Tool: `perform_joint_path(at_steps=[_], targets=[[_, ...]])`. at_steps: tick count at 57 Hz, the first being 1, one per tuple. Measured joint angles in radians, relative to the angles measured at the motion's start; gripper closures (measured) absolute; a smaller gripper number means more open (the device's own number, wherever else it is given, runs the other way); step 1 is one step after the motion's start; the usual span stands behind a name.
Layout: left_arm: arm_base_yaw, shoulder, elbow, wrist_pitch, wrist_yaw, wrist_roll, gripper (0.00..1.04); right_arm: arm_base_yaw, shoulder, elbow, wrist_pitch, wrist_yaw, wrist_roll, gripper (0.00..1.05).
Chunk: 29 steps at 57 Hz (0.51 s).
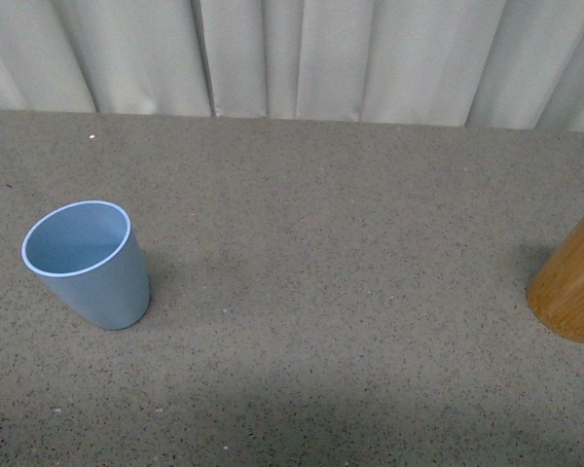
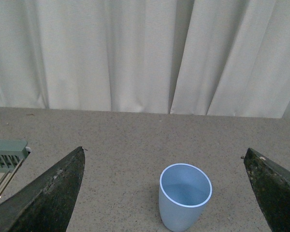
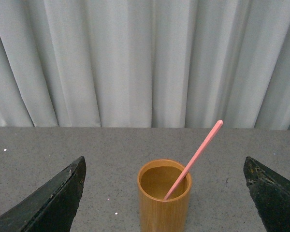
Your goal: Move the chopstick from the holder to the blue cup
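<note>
The light blue cup (image 1: 86,264) stands upright and empty at the left of the grey table; it also shows in the left wrist view (image 2: 185,195). The orange-brown holder (image 1: 574,284) is cut off by the right edge of the front view; its rim and upper body show in the right wrist view (image 3: 164,195). One salmon-pink chopstick (image 3: 195,157) leans in the holder, its end sticking out above the rim. My left gripper (image 2: 164,193) is open, well back from the cup. My right gripper (image 3: 164,193) is open, well back from the holder. Neither arm shows in the front view.
A pale curtain (image 1: 302,53) hangs along the table's far edge. The grey speckled table top (image 1: 331,253) lies between cup and holder. A pale green slotted object (image 2: 5,154) sits at the edge of the left wrist view.
</note>
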<state>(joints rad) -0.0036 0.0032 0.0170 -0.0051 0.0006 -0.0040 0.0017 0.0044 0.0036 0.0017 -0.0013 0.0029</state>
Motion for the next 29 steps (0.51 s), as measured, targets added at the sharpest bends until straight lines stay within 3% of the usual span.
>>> perform_joint_path(at_steps=[29], targets=[[0.0, 0.0, 0.0, 0.0, 0.0, 0.0, 0.07, 0.0, 0.0, 0.0, 0.0, 0.0, 0.0, 0.1]])
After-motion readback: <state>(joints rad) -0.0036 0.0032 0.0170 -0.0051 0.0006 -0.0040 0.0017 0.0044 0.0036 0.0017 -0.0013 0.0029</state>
